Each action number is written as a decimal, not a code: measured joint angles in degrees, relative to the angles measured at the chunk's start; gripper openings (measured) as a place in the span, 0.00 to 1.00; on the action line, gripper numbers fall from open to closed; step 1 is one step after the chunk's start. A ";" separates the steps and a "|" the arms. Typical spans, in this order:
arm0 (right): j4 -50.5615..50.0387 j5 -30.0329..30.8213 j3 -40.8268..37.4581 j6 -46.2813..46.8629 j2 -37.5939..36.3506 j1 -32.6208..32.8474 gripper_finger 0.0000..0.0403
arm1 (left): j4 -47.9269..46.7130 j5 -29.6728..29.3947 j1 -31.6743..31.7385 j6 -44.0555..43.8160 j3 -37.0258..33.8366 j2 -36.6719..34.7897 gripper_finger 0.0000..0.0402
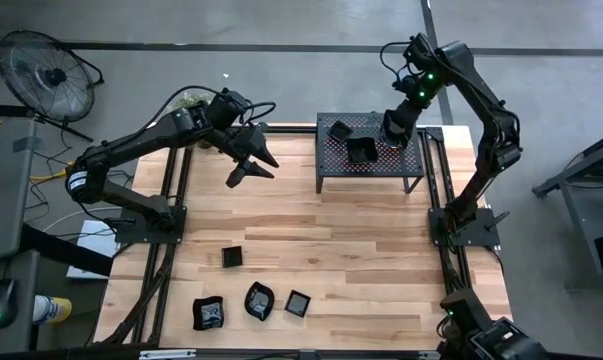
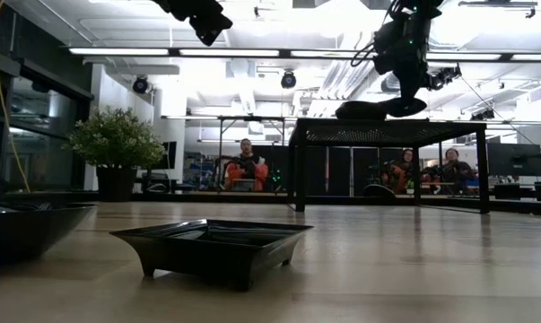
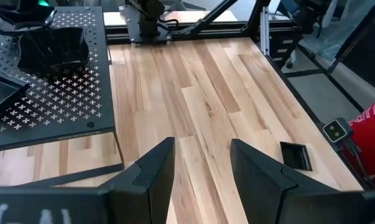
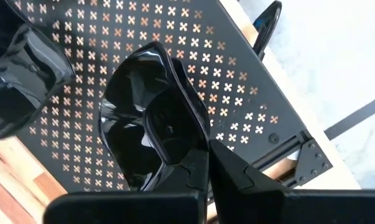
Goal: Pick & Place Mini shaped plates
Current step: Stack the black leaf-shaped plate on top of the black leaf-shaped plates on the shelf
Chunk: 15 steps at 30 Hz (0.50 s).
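Observation:
My right gripper [image 4: 206, 155] is over the black perforated rack [image 1: 376, 168] at the table's far right, shut on a wavy-rimmed glossy black mini plate [image 4: 143, 118]. A second mini plate [image 1: 338, 130] sits on the rack top beside it. Several more mini plates lie on the wooden table near its front edge, among them a square one [image 1: 232, 257] and a wavy one [image 1: 258, 301]. My left gripper [image 1: 251, 165] hangs open above the table's far left, left of the rack, with nothing between its fingers [image 3: 156, 168]. My right gripper pinches the wavy plate's rim [image 4: 196, 140] between its two fingers, at one side of the plate. The fingers come from above, pointing steeply down. The plate [image 2: 370, 109] lies about level right over the rack top; whether it touches the rack I cannot tell.
The arms' black frames run along the table's left and right edges [image 1: 439, 215]. Bare wood [image 1: 331, 240] lies between the rack and the front plates. A fan [image 1: 49, 78] stands off the table at the far left. People sit in the room behind [image 2: 246, 166].

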 joint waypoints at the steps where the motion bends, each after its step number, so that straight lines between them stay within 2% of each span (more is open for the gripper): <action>1: -0.03 0.00 0.00 -0.45 0.00 -0.04 0.00 | 0.20 -0.20 0.00 0.00 0.00 0.00 0.38; 15: 0.18 -0.31 0.00 -0.73 0.00 -0.04 0.00 | 1.94 -2.63 0.00 -0.66 0.00 0.00 0.38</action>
